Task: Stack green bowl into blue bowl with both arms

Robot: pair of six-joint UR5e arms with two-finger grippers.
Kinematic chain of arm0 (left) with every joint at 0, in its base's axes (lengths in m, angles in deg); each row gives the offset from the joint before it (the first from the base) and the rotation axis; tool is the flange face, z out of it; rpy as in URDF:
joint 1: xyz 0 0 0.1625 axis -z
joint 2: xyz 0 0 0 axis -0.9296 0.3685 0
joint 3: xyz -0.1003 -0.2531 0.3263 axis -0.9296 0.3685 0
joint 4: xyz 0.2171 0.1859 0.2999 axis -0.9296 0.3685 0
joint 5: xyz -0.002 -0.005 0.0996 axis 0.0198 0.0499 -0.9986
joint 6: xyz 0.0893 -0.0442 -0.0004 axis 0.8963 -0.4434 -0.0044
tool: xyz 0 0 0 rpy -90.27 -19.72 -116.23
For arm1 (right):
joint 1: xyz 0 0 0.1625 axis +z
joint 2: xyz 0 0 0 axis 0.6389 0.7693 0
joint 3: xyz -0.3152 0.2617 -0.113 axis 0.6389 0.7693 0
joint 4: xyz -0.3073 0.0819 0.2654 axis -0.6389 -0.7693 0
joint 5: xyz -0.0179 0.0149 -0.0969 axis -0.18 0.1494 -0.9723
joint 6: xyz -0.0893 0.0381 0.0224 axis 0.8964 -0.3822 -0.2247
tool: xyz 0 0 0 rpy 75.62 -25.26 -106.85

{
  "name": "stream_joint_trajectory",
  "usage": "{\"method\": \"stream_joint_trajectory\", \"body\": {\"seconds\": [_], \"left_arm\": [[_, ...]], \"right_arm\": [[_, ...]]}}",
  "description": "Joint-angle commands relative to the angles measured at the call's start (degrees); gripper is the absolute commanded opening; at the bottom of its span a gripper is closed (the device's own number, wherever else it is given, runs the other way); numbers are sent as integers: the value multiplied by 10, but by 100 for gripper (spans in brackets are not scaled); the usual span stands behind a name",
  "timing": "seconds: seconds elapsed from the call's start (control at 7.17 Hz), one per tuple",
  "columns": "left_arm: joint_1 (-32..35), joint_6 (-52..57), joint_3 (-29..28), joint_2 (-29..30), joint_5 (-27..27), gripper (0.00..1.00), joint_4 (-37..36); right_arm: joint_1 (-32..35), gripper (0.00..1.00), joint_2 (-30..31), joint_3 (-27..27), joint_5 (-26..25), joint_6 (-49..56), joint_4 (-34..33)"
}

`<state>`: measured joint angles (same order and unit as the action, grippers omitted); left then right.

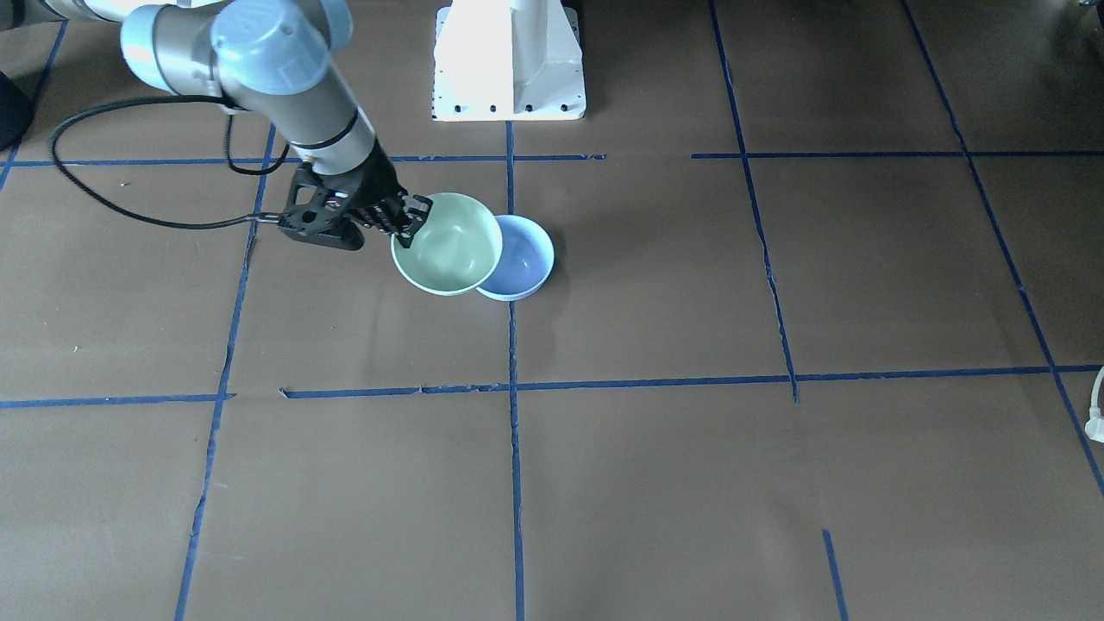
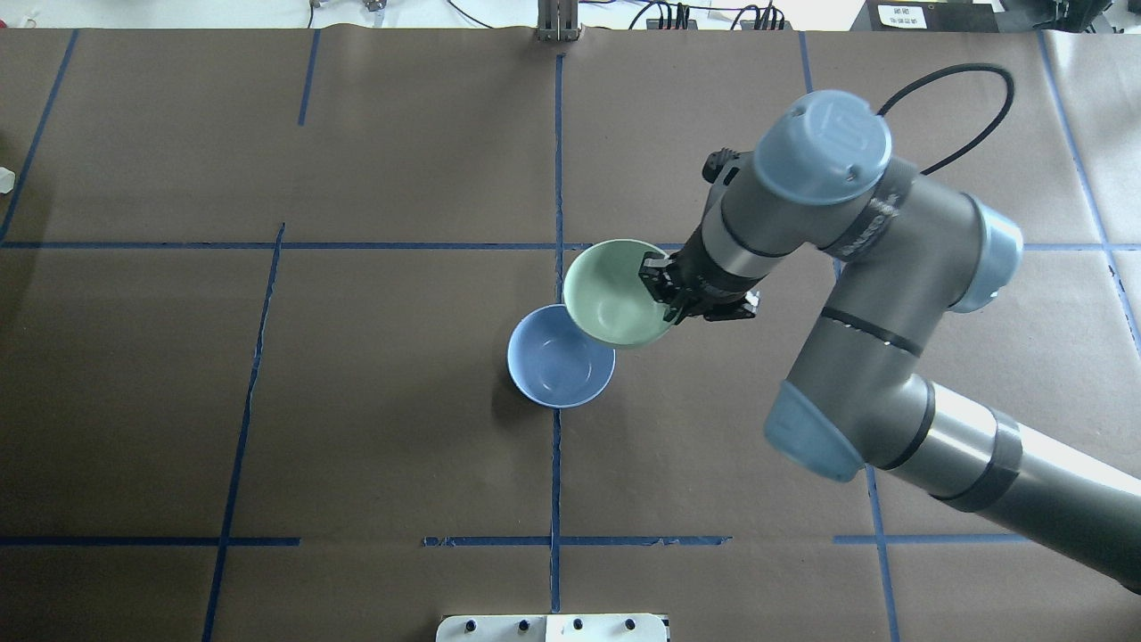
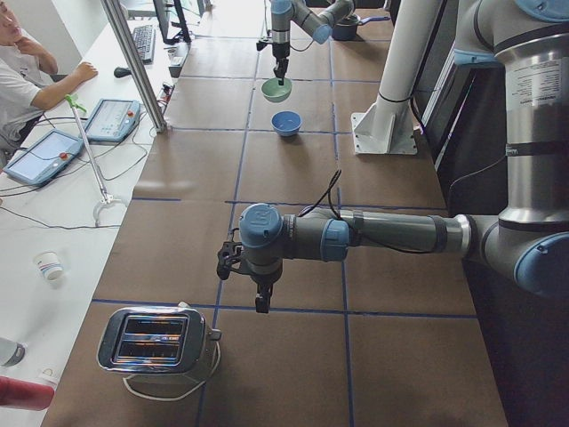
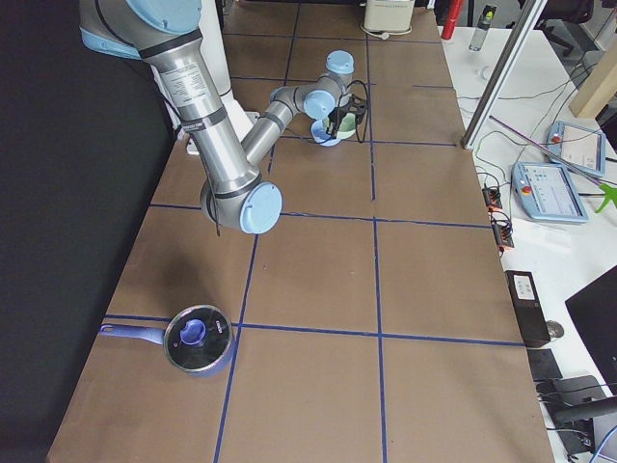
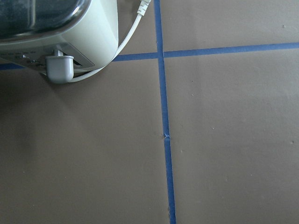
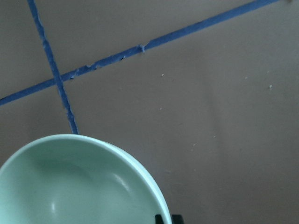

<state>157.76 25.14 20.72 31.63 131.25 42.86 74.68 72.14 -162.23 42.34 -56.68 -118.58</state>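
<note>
While in claw [image 1: 413, 216], green bowl [image 1: 448, 248] aloft.

The brown table [image 2: 357, 401] carries a blue bowl [image 2: 560, 358], toaster [image 3: 156, 342] and saucepan [image 4: 198, 340].

We counted two bowls, a green bowl [image 2: 606, 294] and a blue bowl [image 2: 560, 361]. We counted two arms, the right arm [image 2: 856, 348] and the left arm [image 3: 382, 233]. We saw one toaster [image 3: 156, 342], one pan [image 4: 198, 340], one pedestal [image 1: 509, 60].
</note>
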Motion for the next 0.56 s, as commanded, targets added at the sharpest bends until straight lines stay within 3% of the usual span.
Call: {"method": "stream_joint_trajectory", "body": {"seconds": [0.0, 0.42], "left_arm": [[0, -1, -1, 0, 1, 100, 0], [1, -1, 1, -1, 1, 100, 0]], "right_arm": [[-65, 8, -30, 18, -80, -65, -11], [-78, 13, -57, 67, -98, -87, -7]]}}
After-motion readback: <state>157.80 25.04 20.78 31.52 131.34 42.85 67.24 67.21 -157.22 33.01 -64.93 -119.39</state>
